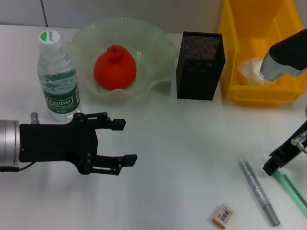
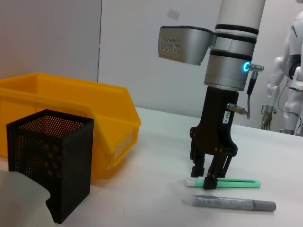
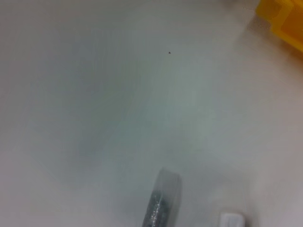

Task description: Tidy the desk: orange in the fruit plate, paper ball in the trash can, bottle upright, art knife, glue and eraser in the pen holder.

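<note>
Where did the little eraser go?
The eraser lies on the table near the front on the robot's right, just beside the lower end of the grey glue stick.

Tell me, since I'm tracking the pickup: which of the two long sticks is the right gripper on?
The green stick, the one farther right. The right gripper stands at its white end; the grey stick lies untouched beside it.

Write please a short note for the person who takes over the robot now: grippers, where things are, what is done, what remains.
Left gripper: open, empty, beside the upright bottle.
Right gripper: down at one end of the green knife; grip cannot be judged.
Done: orange in the fruit plate, paper ball in the trash can, bottle standing.
Left: knife, grey glue stick and eraser lie on the table; all go into the pen holder.
</note>
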Controlling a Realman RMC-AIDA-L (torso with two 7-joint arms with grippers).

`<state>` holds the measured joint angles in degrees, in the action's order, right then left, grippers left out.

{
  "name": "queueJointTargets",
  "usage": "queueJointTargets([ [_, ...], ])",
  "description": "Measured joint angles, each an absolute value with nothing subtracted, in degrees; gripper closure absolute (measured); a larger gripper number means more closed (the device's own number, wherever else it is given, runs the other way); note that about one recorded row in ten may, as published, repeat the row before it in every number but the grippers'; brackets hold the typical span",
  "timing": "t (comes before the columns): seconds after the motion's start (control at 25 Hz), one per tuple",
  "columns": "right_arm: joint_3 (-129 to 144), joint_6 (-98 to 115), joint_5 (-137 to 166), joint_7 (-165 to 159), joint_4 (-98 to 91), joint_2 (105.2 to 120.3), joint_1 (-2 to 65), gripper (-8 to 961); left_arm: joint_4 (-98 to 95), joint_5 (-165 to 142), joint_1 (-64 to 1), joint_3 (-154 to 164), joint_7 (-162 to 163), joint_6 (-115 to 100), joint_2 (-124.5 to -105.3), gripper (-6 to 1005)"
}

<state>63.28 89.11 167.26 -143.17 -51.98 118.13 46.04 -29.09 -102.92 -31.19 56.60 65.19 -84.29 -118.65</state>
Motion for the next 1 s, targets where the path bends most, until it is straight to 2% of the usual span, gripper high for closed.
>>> queueJointTargets([
  [0.28,63.3,88.6,167.3,-143.3,-52.0,118.12,46.0,552,-29.1,-102.9,-31.2,56.6,65.2,-84.3,-118.60,163],
  [0.48,63.3,88.6,167.3,-143.3,-52.0,118.12,45.8,674,-29.1,-102.9,-31.3,56.6,65.3,-84.3,-118.57,163],
  [1.0,63.3,88.5,167.3,-143.4,-52.0,118.12,45.0,668,-29.3,-102.9,-31.5,56.6,65.3,-84.4,-118.56,163],
])
